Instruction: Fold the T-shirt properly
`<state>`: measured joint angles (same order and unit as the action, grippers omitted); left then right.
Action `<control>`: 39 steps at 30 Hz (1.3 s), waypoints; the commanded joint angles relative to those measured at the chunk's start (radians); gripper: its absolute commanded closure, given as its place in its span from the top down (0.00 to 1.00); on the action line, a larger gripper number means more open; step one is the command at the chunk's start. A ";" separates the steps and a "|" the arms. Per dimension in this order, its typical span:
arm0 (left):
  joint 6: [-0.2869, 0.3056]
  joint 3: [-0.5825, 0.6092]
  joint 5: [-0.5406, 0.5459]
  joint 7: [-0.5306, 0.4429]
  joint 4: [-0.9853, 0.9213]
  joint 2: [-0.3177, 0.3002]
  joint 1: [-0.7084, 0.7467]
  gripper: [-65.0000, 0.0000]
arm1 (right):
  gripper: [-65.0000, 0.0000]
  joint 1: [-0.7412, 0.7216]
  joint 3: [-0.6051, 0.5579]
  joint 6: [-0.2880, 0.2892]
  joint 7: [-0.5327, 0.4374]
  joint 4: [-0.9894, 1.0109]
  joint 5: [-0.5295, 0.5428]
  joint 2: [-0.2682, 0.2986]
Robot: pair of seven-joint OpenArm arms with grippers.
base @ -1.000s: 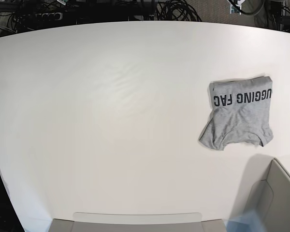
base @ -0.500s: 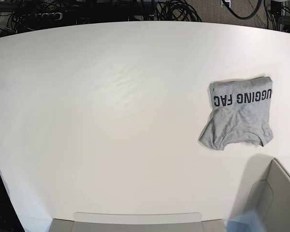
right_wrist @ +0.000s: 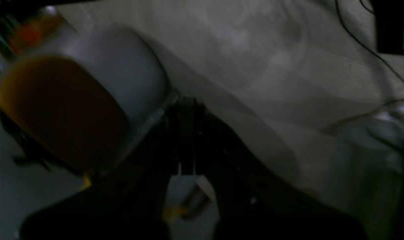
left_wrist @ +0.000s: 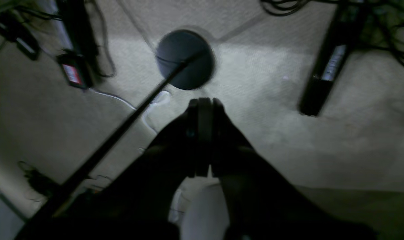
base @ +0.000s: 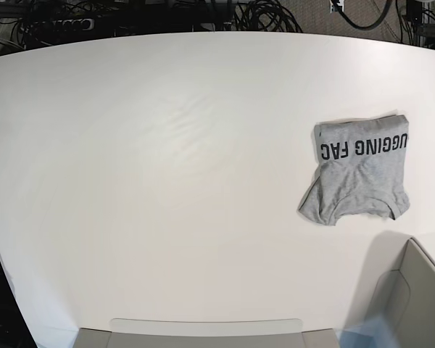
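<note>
The T-shirt (base: 359,170) lies folded into a small heather-grey bundle at the right of the white table (base: 167,181), black block lettering facing up along its far edge. Neither arm shows in the base view. In the left wrist view my left gripper (left_wrist: 203,101) is shut and empty, hanging over carpet floor. In the right wrist view my right gripper (right_wrist: 187,101) is dark and blurred; its fingers seem pressed together with nothing between them, also off the table.
Grey box edges stand at the table's front (base: 203,330) and front right corner (base: 413,290). Cables and power strips (base: 58,22) lie behind the far edge. A round black base (left_wrist: 185,60) sits on the floor under the left gripper; a chair-like shape (right_wrist: 72,100) is near the right gripper.
The shirt and table look the same. Only a cable end at the far right edge has shifted slightly.
</note>
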<state>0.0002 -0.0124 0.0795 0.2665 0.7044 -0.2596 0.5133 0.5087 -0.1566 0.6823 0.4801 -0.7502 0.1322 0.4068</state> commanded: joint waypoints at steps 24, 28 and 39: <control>-0.002 0.038 -0.004 -0.048 -0.228 0.027 -0.107 0.00 | 0.00 -0.161 -0.369 0.016 -0.453 0.301 -0.021 0.004; -0.001 0.038 -0.004 -0.046 -0.228 0.049 -0.114 0.00 | 0.00 -0.183 -0.467 0.016 -0.453 0.346 -0.082 0.002; -0.001 0.038 -0.004 -0.039 -0.230 0.072 -0.143 0.00 | 0.00 -0.210 -0.473 0.016 -0.453 0.381 -0.216 -0.032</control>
<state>0.0002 0.0265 0.0784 0.2234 0.4736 -0.1852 0.3599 0.2905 -0.6296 0.6811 0.0223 -0.3710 -0.0837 0.3607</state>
